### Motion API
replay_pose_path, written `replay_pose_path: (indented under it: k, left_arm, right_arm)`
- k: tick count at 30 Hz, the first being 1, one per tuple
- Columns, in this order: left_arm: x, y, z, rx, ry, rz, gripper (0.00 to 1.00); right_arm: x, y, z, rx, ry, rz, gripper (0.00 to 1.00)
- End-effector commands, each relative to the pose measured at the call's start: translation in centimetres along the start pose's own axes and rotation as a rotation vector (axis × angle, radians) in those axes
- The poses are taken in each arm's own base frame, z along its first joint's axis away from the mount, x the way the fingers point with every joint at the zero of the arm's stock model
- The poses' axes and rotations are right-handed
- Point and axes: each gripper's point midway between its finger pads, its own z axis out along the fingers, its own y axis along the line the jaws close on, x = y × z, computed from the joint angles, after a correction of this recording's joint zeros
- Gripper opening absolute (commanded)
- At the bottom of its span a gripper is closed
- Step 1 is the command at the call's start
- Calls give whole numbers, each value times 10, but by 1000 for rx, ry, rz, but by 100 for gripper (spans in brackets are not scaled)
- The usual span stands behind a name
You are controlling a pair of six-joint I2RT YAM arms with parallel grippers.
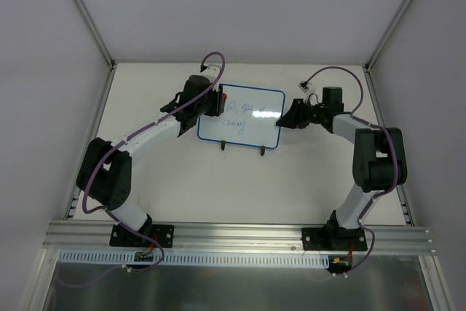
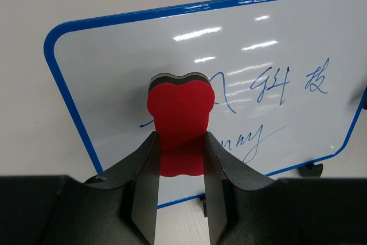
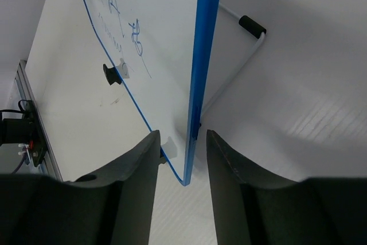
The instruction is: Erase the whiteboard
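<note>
Whiteboard (image 1: 251, 130) upright on feet, centre of table (image 1: 218, 187), far half; blue handwriting (image 2: 287, 84) on face. Just at face, nr L edge: red eraser (image 2: 179, 113), clamped betw. fingers of left gripper (image 2: 180, 142). Astride R edge w/ jaws apart, not gripping: right gripper (image 3: 182, 136).

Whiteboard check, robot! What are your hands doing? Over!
Left gripper shut on red eraser, in front of the whiteboard face. Right gripper open, straddling the board's right edge. Writing not yet wiped. Nothing in the way.
</note>
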Motion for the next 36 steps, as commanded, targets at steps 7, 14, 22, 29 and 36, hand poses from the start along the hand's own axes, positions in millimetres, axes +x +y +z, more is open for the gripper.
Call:
replay_pose_path:
  k: [7, 14, 22, 29, 36]
  left_arm:
    - [-11, 10, 3, -52, -66, 31, 0]
    - [-7, 25, 21, -88, -110, 22, 0]
    - [11, 45, 46, -146, -94, -5, 0]
    - [25, 39, 66, -105, -54, -1, 0]
    - [39, -49, 78, 49, -30, 92, 0]
  right_arm:
    - [-17, 8, 8, -83, -15, -3, 14]
    - [-14, 7, 11, -90, -7, 4, 0]
    - [-6, 5, 15, -88, 7, 20, 0]
    - [1, 10, 19, -100, 21, 6, 0]
    - [4, 12, 19, -101, 25, 0, 0]
